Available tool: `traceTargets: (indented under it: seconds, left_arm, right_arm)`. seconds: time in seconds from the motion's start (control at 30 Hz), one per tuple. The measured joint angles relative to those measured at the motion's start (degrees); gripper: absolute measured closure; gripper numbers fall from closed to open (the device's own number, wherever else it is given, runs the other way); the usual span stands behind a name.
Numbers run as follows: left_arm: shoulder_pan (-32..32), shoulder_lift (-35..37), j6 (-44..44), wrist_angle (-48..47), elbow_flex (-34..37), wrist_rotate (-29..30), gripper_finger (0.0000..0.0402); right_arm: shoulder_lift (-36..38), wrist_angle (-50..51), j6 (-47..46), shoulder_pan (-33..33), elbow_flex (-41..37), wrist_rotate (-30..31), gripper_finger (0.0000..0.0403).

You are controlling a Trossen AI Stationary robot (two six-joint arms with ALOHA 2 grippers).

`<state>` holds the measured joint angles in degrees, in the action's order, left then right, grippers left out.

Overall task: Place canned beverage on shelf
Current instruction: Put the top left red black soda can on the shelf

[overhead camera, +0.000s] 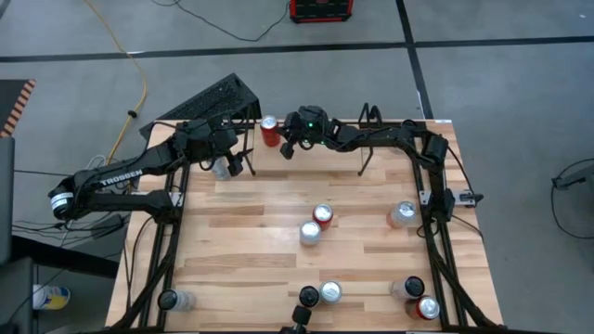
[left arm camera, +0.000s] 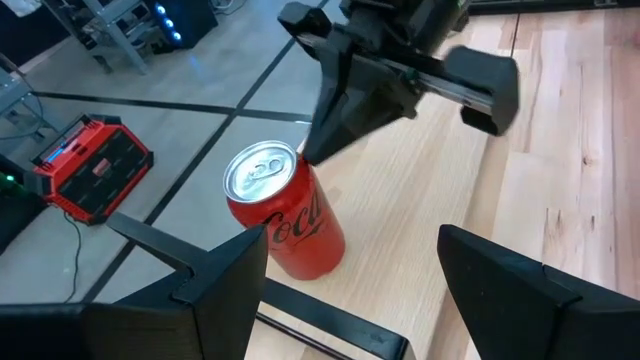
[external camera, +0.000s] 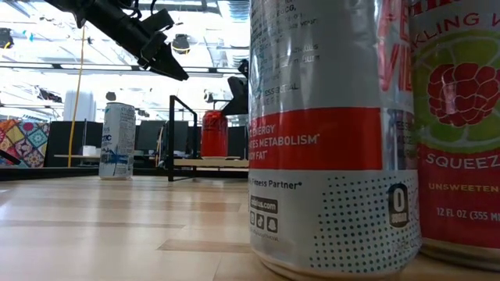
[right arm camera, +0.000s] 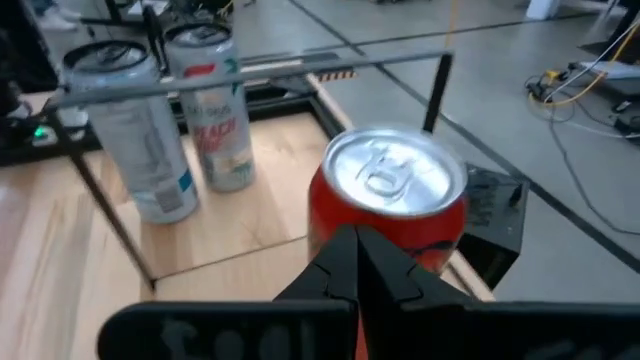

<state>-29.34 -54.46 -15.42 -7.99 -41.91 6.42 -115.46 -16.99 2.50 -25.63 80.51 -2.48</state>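
Note:
A red canned beverage (overhead camera: 270, 130) stands upright on its base on the raised wooden board of the thin black wire shelf at the table's far edge. My right gripper (overhead camera: 286, 148) is shut. Its tips (right arm camera: 355, 245) are level against the can's upper side, on the side toward the table's right. My left gripper (left arm camera: 350, 250) hovers open on the can's near-left side with nothing between its fingers. Two silver cans (right arm camera: 170, 120) stand beyond the shelf's wire, under my left arm. My right gripper's shut fingertips (left arm camera: 308, 152) stand at the red can's top rim (left arm camera: 292, 160), coming almost level from the table's right. I cannot tell whether they touch the can. The can stays upright on the board.
Several more cans stand about the table: mid-table (overhead camera: 316, 224), right (overhead camera: 402, 215), and along the near edge (overhead camera: 330, 293), two right before the low camera (external camera: 328, 133). Black rail frames (overhead camera: 436, 232) line both sides. A slanted black rack (overhead camera: 218, 97) lies off the far left.

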Motion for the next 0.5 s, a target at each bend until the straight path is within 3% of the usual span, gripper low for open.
traceTargets:
  seconds: [0.33,0.5]
  left_arm:
    - [0.0,0.0,0.0,0.1,0.0,0.0,0.0123]
    - [0.0,-0.2,0.1,3.3,0.0,0.0,0.0123]
  right_arm:
    - [-0.1,-1.2,-1.0,0.0,0.0,-0.2,0.0382]
    - [3.8,7.5,-0.5,0.2,-0.2,-2.6,0.0382]
